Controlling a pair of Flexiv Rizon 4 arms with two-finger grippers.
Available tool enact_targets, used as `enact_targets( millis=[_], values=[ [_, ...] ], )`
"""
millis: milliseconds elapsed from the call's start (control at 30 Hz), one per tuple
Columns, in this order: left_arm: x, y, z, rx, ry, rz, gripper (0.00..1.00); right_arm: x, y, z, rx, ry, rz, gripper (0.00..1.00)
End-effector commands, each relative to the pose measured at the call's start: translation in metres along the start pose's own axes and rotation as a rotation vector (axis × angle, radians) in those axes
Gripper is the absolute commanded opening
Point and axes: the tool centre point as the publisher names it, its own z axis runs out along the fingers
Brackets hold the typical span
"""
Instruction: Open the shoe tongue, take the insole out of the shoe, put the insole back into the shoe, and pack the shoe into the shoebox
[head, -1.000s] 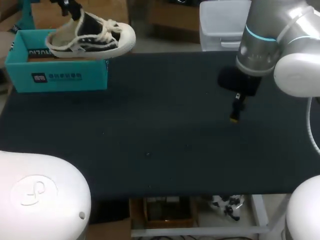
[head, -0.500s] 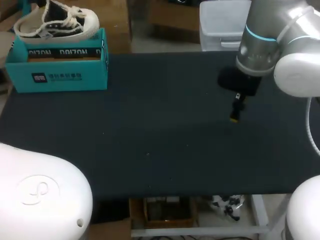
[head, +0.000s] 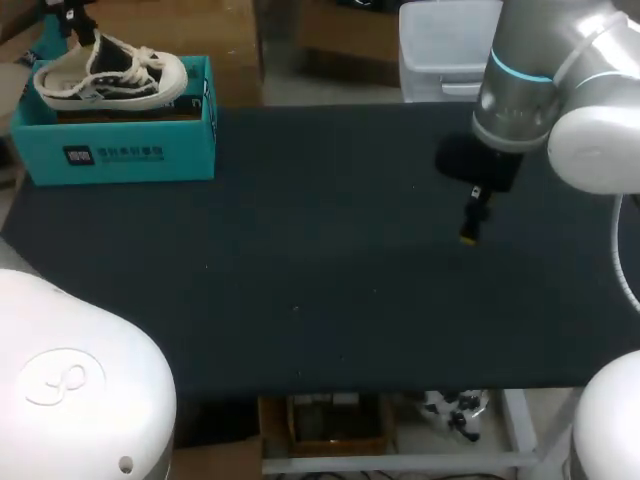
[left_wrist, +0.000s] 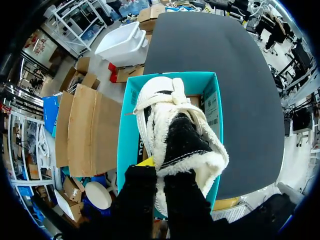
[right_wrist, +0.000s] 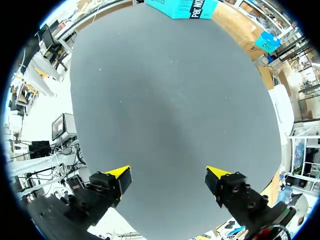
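Head view: saw shoe (head: 110, 75) sitting in open top of shoebox (head: 120, 145) at far-left corner of surface (head: 330, 300). Left wrist view: found left gripper (left_wrist: 160, 169) fingers clamped on shoe heel, over shoebox. Right wrist view: found right gripper (right_wrist: 167, 177) fingers spread wide above surface.

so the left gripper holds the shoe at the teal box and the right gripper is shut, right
No: the right gripper is open, fingers wide apart above the table, as the right wrist view shows. The left gripper does hold the shoe at the teal box.
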Motion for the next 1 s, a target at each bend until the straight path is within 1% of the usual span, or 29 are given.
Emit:
enact_targets(
  millis=[33,100,167,367,567,667,767,800,833,867,1000],
  values=[
    [-0.022,0.010,0.039,0.013,0.167,0.007,0.00,0.000,0.000,0.000,0.002,0.001,0.000,1.00],
    [-0.021,0.016,0.051,0.010,0.184,0.016,0.00,0.000,0.000,0.000,0.002,0.001,0.000,1.00],
    [-0.020,0.018,0.062,0.006,0.185,0.015,0.00,0.000,0.000,0.000,0.002,0.001,0.000,1.00],
    [-0.019,0.024,0.099,0.018,0.263,0.033,0.00,0.000,0.000,0.000,0.002,0.001,0.000,1.00],
    [-0.010,0.021,0.123,0.018,0.317,0.050,0.00,0.000,0.000,0.000,0.002,0.001,0.000,1.00],
    [-0.004,0.016,0.132,0.007,0.338,0.057,0.00,0.000,0.000,0.000,0.002,0.001,0.000,1.00],
    [0.000,0.012,0.136,-0.013,0.342,0.054,0.00,0.000,0.000,0.000,0.002,0.001,0.000,1.00],
    [0.001,0.011,0.135,-0.013,0.342,0.050,0.27,0.000,0.000,0.000,0.002,0.001,0.000,1.00],
    [0.003,0.010,0.133,-0.014,0.342,0.050,0.68,0.000,0.000,0.000,0.002,0.001,0.000,1.00],
    [0.004,0.009,0.130,-0.015,0.341,0.049,1.00,0.000,0.000,0.000,0.002,0.001,0.000,1.00],
    [0.008,0.003,0.112,-0.011,0.317,0.039,1.00,0.000,0.000,0.000,0.002,0.001,0.000,1.00]
  ],
)
